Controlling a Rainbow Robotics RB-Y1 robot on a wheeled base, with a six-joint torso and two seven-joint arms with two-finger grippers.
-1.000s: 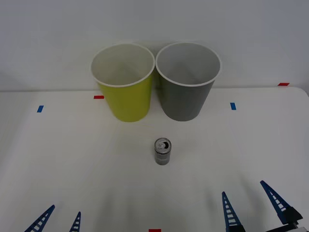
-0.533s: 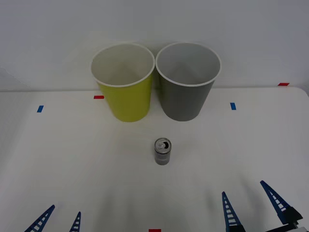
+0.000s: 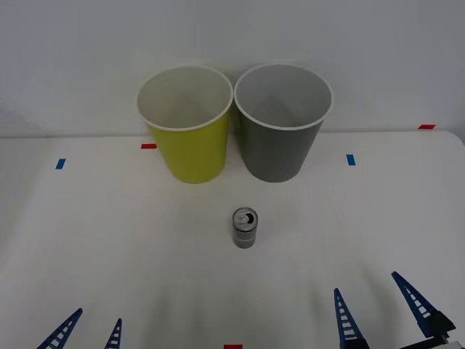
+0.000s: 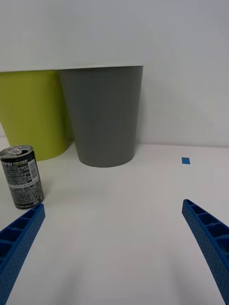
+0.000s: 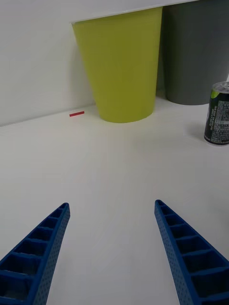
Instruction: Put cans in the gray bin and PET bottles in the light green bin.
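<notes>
A small dark can (image 3: 245,227) with a silver pull-tab top stands upright at the middle of the white table (image 3: 109,240); it shows too in the right wrist view (image 4: 21,177) and the left wrist view (image 5: 218,114). Behind it, side by side against the wall, stand the light green bin (image 3: 187,123) on the left and the gray bin (image 3: 282,122) on the right. My left gripper (image 3: 91,327) is open near the front left edge. My right gripper (image 3: 376,307) is open at the front right, well short of the can. No PET bottles are in view.
Small blue tape marks (image 3: 60,163) (image 3: 351,159) and red tape marks (image 3: 148,146) (image 3: 426,126) lie on the table, with another red mark (image 3: 232,347) at the front edge. A white wall rises right behind the bins.
</notes>
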